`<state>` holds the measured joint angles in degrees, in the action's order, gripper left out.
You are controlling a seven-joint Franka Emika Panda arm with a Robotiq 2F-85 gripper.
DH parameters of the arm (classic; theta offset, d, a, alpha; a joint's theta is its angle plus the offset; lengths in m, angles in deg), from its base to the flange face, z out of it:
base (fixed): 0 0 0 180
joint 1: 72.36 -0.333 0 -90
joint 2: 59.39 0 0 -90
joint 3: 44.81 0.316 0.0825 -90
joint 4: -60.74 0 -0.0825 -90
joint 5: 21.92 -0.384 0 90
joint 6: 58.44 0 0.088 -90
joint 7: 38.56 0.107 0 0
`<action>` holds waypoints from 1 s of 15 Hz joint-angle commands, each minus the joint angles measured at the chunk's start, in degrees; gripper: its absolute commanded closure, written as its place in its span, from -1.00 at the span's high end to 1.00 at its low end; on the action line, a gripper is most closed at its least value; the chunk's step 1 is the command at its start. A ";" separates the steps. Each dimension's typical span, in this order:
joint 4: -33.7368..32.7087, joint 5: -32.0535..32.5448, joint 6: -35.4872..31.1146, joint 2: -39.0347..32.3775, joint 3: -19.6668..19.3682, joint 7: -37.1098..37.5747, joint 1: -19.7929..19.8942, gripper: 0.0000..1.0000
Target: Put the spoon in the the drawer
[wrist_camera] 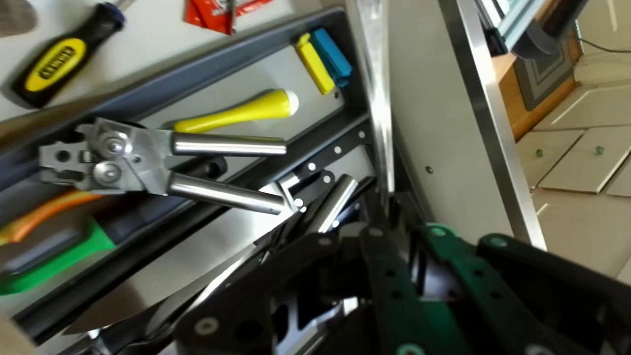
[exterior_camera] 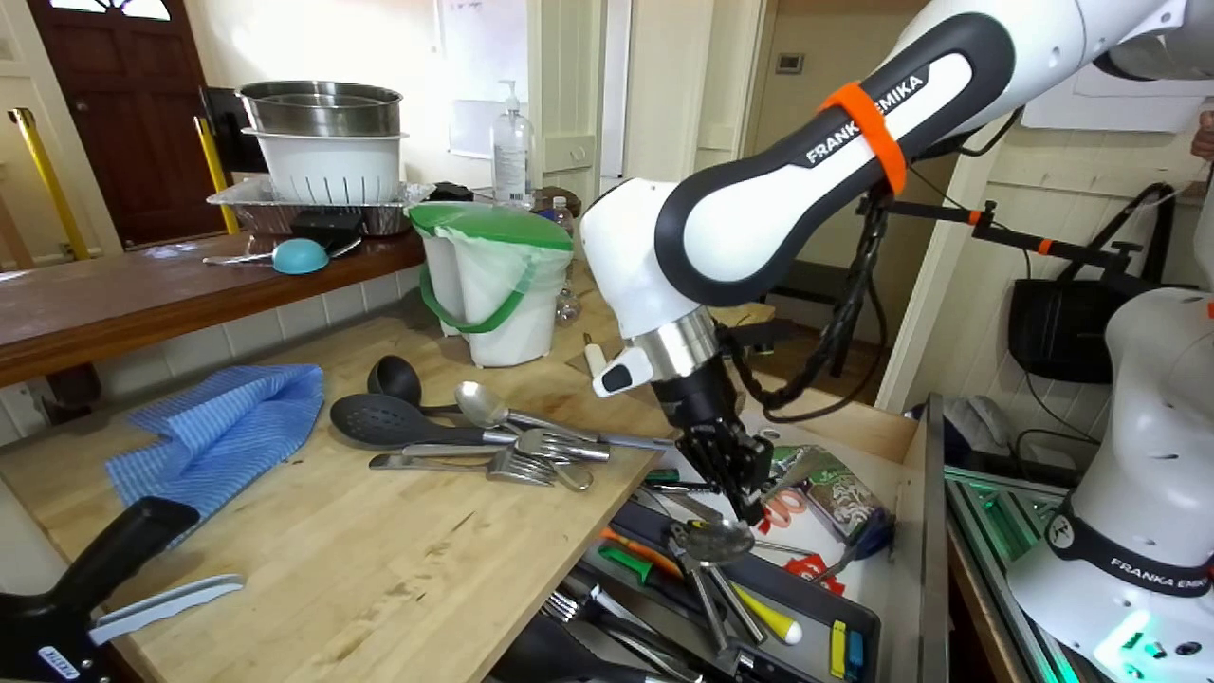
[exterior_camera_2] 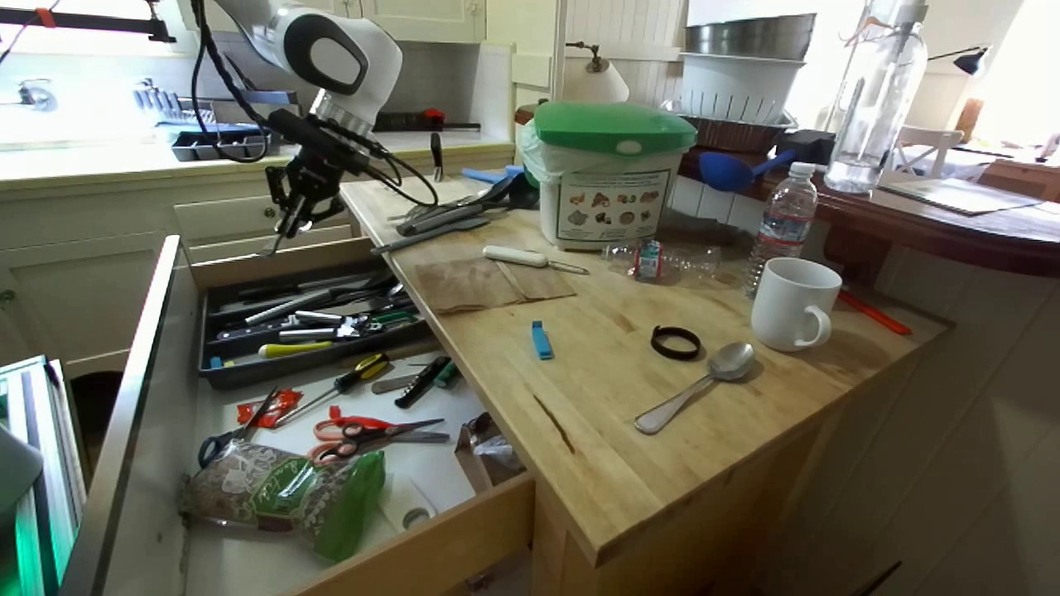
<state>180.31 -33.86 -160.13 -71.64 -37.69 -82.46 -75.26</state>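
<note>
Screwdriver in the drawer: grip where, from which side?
Probably the thick black-and-yellow handle of the screwdriver, at its middle, from above, jaws closing across its width. It lies flat in the drawer, close to the wall of the grey tray, which likely spoils a low side approach; the shaft is thin and runs toward the red packet.

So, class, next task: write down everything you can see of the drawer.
The drawer stands open beside the bench top, its back hidden beneath it. It looks level, with pale wooden end walls, a greyish long wall with a metallic-looking top edge, and a white floor. A dark tray, scissors and a plastic bag rest inside among other things. No handle shows.
</note>
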 commanded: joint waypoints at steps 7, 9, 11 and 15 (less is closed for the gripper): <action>12.80 -18.65 -34.46 -2.91 8.04 18.66 -5.88 -0.95; 15.18 -20.73 -43.14 -3.37 9.61 21.63 -6.47 -0.95; 17.04 -21.21 -50.12 -3.26 10.37 24.89 -6.49 -0.95; 22.95 -20.36 -63.22 -0.90 10.59 30.86 -5.44 -0.95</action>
<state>198.18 -53.43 -215.89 -75.62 -27.57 -55.95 -81.49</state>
